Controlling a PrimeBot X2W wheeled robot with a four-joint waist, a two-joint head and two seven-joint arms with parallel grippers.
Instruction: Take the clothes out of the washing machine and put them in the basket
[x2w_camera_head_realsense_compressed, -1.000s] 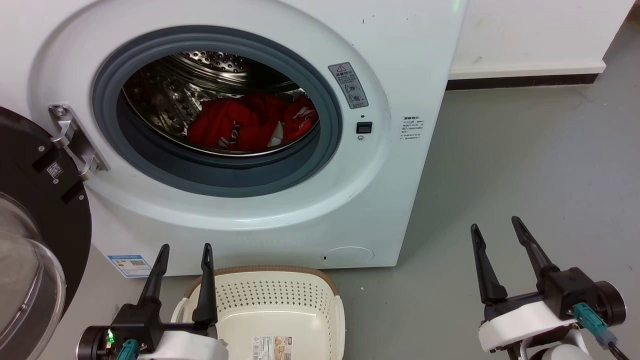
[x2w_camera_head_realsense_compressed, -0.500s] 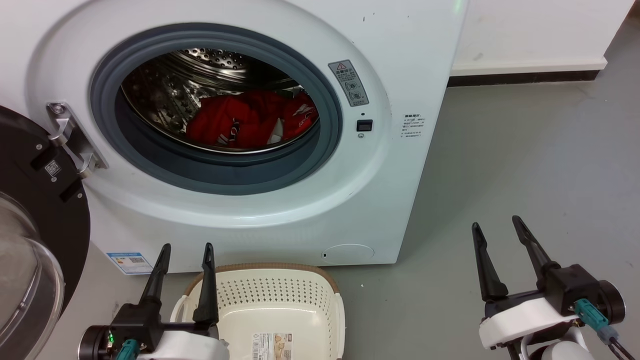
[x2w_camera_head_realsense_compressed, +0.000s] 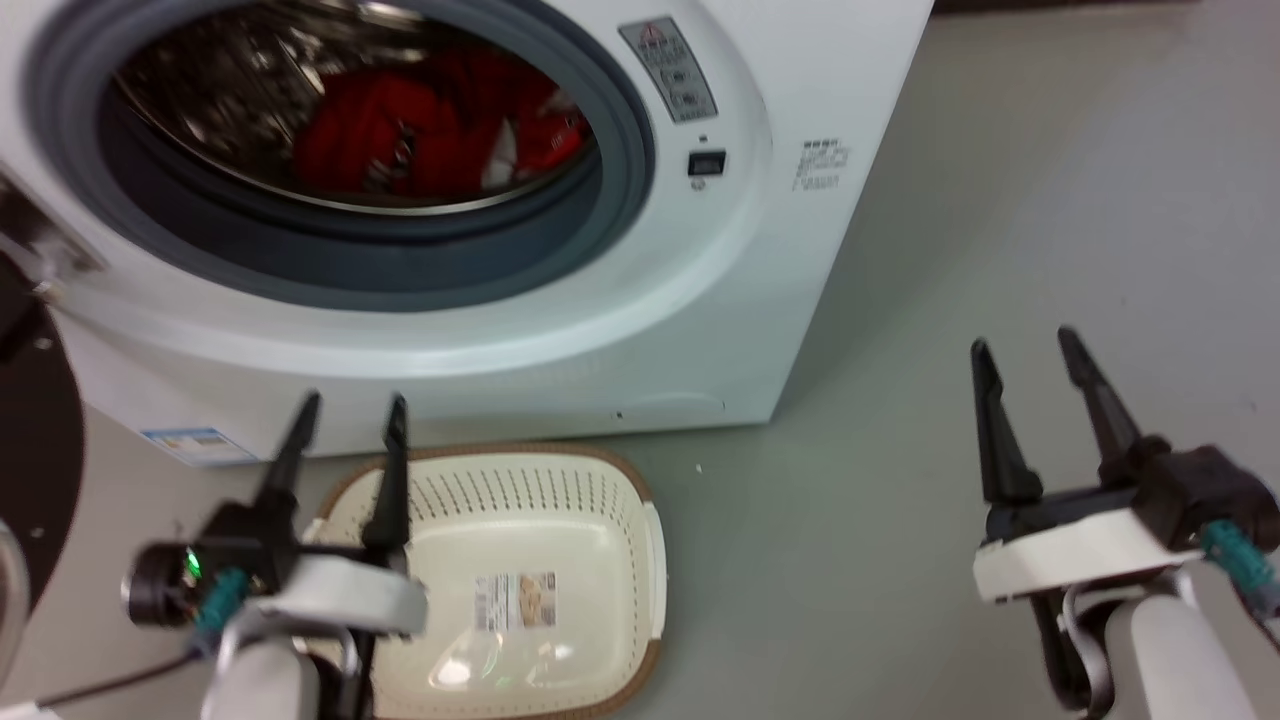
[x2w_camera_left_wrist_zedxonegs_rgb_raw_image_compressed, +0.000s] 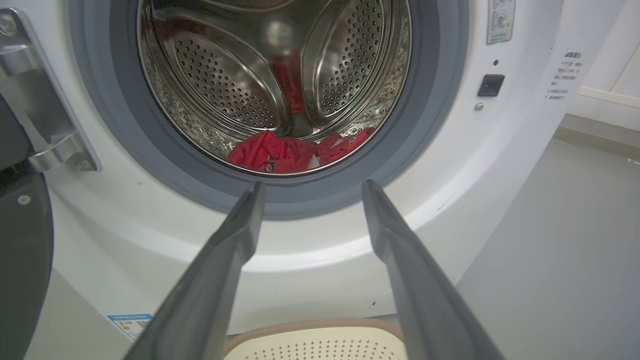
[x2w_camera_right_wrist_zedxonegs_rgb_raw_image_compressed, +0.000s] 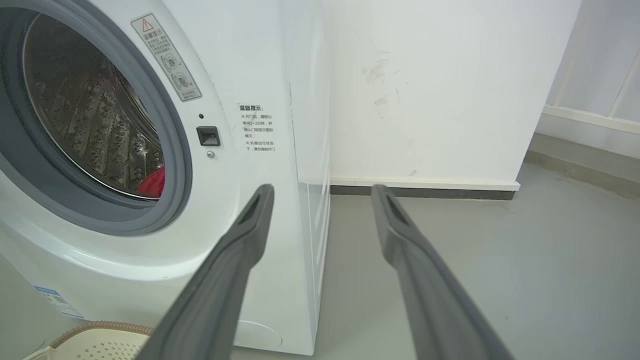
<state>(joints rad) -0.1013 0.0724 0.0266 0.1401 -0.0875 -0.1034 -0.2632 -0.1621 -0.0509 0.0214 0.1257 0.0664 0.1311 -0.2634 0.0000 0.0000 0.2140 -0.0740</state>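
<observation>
Lying in a low heap at the bottom of the perforated steel drum (x2w_camera_left_wrist_zedxonegs_rgb_raw_image_compressed: 225, 85), the clothes (x2w_camera_head_realsense_compressed: 420, 135) are seen as bright red fabric with touches of white, well inside the round opening and touched by neither claw. The drum is ringed by a grey rubber rim (x2w_camera_head_realsense_compressed: 400, 285) set in the white front of the washing machine (x2w_camera_head_realsense_compressed: 760, 300). The dark door (x2w_camera_head_realsense_compressed: 30, 470) is swung wide open to the robot's left. A warning sticker (x2w_camera_head_realsense_compressed: 668, 70) and a small dark latch (x2w_camera_head_realsense_compressed: 706, 163) are placed just to the right of the rim.

The basket (x2w_camera_head_realsense_compressed: 500, 490) is stood on the grey floor (x2w_camera_head_realsense_compressed: 1000, 200) just in front of the machine's base, below the porthole, and a paper label (x2w_camera_head_realsense_compressed: 515, 600) is seen on its bottom.

The left claw (x2w_camera_head_realsense_compressed: 354, 400) is held over the basket's left side with its fingers (x2w_camera_left_wrist_zedxonegs_rgb_raw_image_compressed: 225, 260) spread and nothing between them. In the left wrist view they are pointed at the lower part of the rubber rim.

The right claw (x2w_camera_head_realsense_compressed: 1024, 340) is held well apart to the right, over bare floor, likewise spread and unloaded. In the right wrist view its fingers are aimed past the machine's right front edge toward a white wall (x2w_camera_right_wrist_zedxonegs_rgb_raw_image_compressed: 425, 100).
</observation>
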